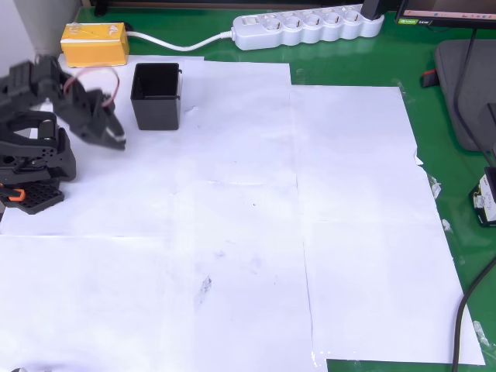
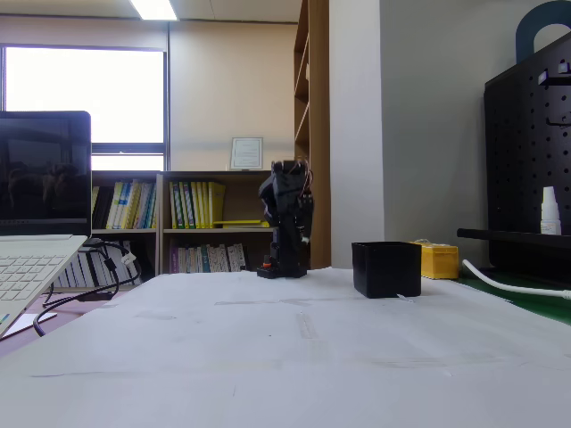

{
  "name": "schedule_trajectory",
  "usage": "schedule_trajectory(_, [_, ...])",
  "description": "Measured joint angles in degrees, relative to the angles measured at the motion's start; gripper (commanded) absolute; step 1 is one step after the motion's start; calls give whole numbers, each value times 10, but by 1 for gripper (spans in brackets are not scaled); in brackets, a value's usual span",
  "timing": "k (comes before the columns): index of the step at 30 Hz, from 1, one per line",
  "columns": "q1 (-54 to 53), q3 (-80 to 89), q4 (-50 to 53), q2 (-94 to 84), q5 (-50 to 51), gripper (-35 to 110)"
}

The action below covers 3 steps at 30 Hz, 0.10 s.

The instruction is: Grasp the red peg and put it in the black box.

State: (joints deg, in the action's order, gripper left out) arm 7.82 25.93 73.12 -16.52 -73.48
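Tool (image 1: 116,139) hangs blurred just left of the black box (image 1: 156,96), its opening and load unreadable, so a swing rightward could knock that box aside.

Bright window (image 2: 85,102) behind low bookshelves (image 2: 192,223) (books upright), tall shelf (image 2: 312,134), ceiling light (image 2: 153,9), pegboard (image 2: 526,152) at right.

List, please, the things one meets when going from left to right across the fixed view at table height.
Laptop → robot arm → black box → yellow box → black pegboard with a small white bottle in front of it.
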Motion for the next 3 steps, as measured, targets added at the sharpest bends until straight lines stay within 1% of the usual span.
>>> schedule_trajectory(3, [-11,-64,-11,35,-7,0])
